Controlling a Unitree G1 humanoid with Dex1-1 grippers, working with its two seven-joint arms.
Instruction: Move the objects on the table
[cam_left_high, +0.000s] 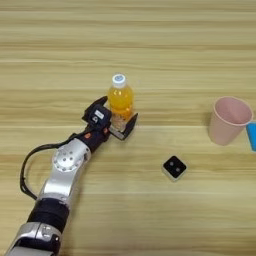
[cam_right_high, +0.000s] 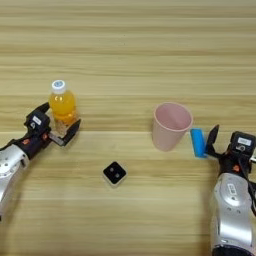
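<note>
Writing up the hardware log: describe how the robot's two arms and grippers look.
Both arms are brushed silver metal with round bolted joint plates and black collars lower down. The left gripper and right gripper each have two black fingers on a black block bearing a small white label, with orange accents at the wrist. A black cable loops beside the left arm.

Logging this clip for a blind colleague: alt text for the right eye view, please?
Left claw straddles an upright orange bottle, fingers either side of its base. Right claw sits beside a blue tube next to a pink cup; a black cube lies on the wooden table.
</note>
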